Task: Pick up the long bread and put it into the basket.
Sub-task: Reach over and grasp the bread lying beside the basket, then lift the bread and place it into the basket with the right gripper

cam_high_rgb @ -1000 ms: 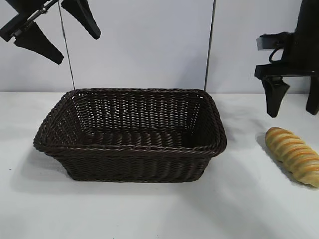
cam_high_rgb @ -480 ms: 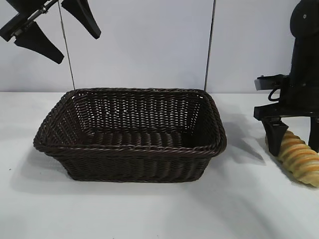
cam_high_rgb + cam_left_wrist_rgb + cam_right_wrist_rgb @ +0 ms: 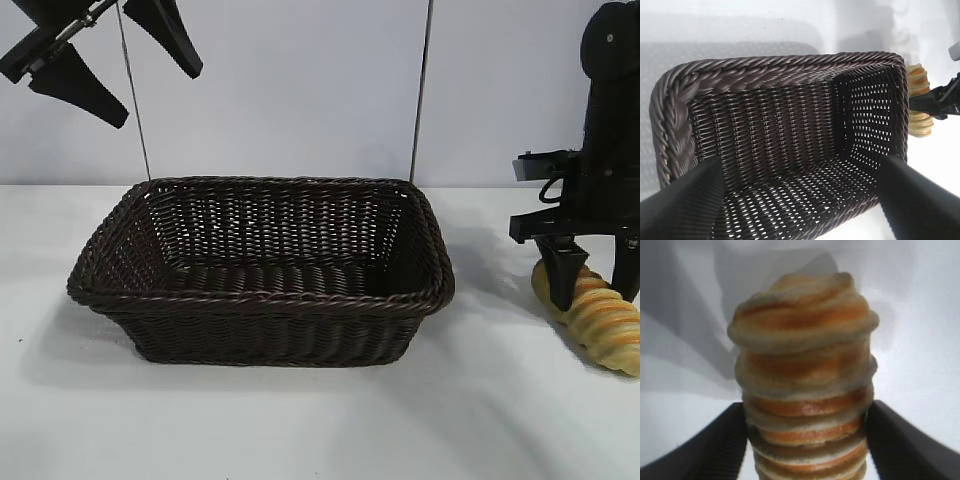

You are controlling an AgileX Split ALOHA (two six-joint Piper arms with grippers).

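The long bread (image 3: 605,325), golden with orange-brown spiral ridges, lies on the white table at the far right, right of the basket (image 3: 260,300). My right gripper (image 3: 597,285) is down over the bread's middle, closed on it, with one finger on each side of it. In the right wrist view the bread (image 3: 805,350) fills the gap between the fingers (image 3: 715,450) of the right gripper (image 3: 807,440), which sit right at its sides. The dark brown wicker basket has nothing in it. My left gripper (image 3: 125,70) hangs open, high above the basket's left end.
The left wrist view looks down into the basket (image 3: 765,65) between the left gripper's (image 3: 800,200) open fingers, with the bread (image 3: 917,80) and the right gripper just beyond the basket's end wall. Two thin vertical rods (image 3: 420,90) stand behind the basket.
My right gripper has come down from above the table onto the bread, and its fingers now straddle the loaf's middle. The bread, the basket and the left arm have not moved.
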